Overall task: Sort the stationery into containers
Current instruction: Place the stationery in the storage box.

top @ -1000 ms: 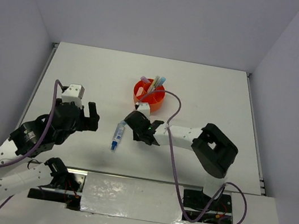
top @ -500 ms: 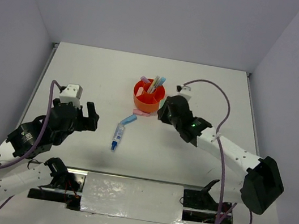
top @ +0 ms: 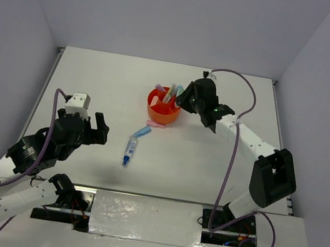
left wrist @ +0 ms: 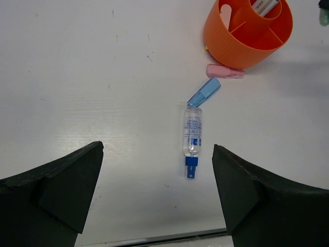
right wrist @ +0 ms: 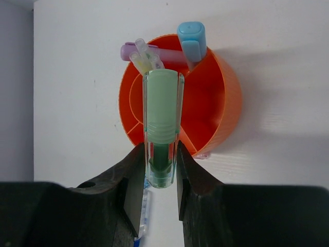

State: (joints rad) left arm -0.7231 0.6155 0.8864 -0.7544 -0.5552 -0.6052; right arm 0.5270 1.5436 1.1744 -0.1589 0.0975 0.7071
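Seeing left gripper (left wrist: 157, 149) nearest, spread wide with nothing between the fingers, hanging over bare white table (left wrist: 77, 77). Just past it, flat on the table: clear tube (left wrist: 192, 136) with blue print, blue nozzle end toward the near edge. Touching its far end at an angle: translucent blue highlighter (left wrist: 204, 92), tilted toward the organizer. Next out: short pink highlighter (left wrist: 224, 71), lying just beside the organizer's base; contact not clear. Then orange organizer (right wrist: 226, 103): round, low, ribbed wall, central cup plus divided outer compartments, sitting mid-table toward the far side. Already standing inside: pastel blue highlighter (right wrist: 192, 38) leaning on the far rim, purple one (right wrist: 154, 53) and a few clear yellowish pens (right wrist: 145, 56) beside it; exact compartments hard to tell. Farthest: right gripper (right wrist: 160, 154), clamped on green highlighter (right wrist: 162, 110), fingers pinching the clear lower end with darker green inside, pastel green ridged body sticking out ahead. Held over the organizer, overlapping the central cup area in the right wrist view, not touching the rim from what shows.
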